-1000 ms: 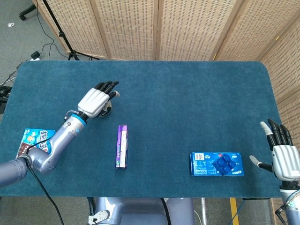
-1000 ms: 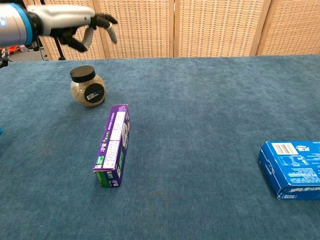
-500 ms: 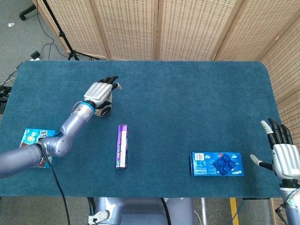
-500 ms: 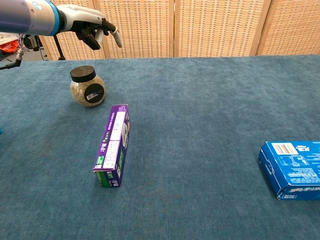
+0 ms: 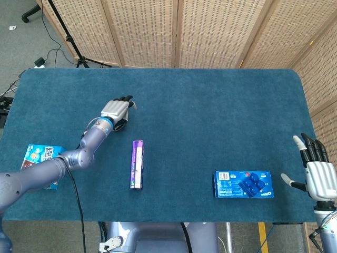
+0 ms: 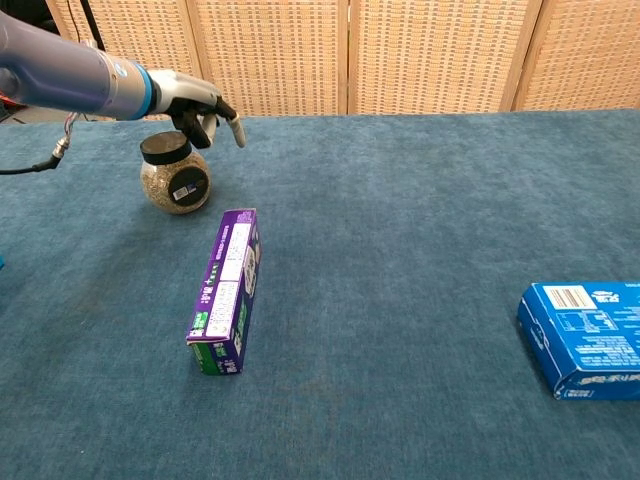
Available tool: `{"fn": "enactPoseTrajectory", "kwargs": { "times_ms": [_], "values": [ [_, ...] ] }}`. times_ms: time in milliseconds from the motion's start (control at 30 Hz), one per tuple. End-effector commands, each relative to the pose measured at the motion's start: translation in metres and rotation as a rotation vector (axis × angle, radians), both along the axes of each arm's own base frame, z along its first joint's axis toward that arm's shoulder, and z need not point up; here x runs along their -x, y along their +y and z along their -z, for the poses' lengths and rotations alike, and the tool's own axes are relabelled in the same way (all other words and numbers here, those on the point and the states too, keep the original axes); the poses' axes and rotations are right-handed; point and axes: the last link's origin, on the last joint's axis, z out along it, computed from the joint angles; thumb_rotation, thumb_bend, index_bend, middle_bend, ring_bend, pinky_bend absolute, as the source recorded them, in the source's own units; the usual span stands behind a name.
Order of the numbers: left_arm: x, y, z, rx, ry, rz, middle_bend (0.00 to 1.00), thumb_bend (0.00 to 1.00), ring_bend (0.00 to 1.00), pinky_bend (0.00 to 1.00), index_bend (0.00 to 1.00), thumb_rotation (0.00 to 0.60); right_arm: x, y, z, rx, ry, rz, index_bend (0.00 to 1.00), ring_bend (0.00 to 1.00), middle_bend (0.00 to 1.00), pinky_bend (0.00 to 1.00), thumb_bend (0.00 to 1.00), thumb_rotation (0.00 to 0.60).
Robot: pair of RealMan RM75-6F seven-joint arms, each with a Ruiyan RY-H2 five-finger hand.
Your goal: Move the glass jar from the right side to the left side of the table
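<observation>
Covering nearly the whole of both views, one bench (image 5: 210, 105) in blue cloth carries everything. Reaching in from its left edge, one left arm (image 5: 58, 166) stretches toward the far-left part, ending in the left hand (image 5: 117, 109), held just above and behind the jar with fingers loosely apart and drooping, gripping nothing; judged as coming down to grasp the jar. Waiting off the near-right corner, one right hand (image 5: 319, 174) stays upright with fingers spread, holding nothing, well apart from all objects, apparently parked out of the way.

Lying flat near the near-right corner, one blue box (image 5: 243, 184). Lying lengthwise toward the near edge, left of centre, one purple box (image 6: 229, 288), near the jar but not touching. Resting at the left edge, partly under the arm, one small packet (image 5: 38, 155).

Standing upright on the left half, one glass jar (image 6: 175, 176) with black lid, filled with pale grains; judged not yet moved, so the work on it is still to come.
</observation>
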Motion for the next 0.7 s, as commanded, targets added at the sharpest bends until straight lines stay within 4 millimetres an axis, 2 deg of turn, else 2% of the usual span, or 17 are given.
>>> {"fn": "enactPoseTrajectory", "kwargs": {
  "times_ms": [33,400,700],
  "values": [
    [0.002,0.0,0.005,0.02,-0.008,-0.018,0.08,1.0,0.08,0.15,0.28,0.6,0.0,0.0,0.0,0.0,0.0,0.001,0.0,0.0,0.0,0.0,0.0,0.6],
    [0.018,-0.003,-0.007,0.07,0.009,-0.078,0.13,1.0,0.12,0.25,0.29,0.6,0.001,-0.002,0.001,0.001,0.0,0.006,0.0,0.0,0.0,0.0,0.0,0.6],
    [0.028,-0.011,-0.012,0.123,0.06,-0.092,0.13,1.0,0.12,0.26,0.29,0.6,0.001,-0.002,0.0,0.005,0.001,0.007,0.0,0.0,0.0,0.0,0.0,0.6]
  ]
}}
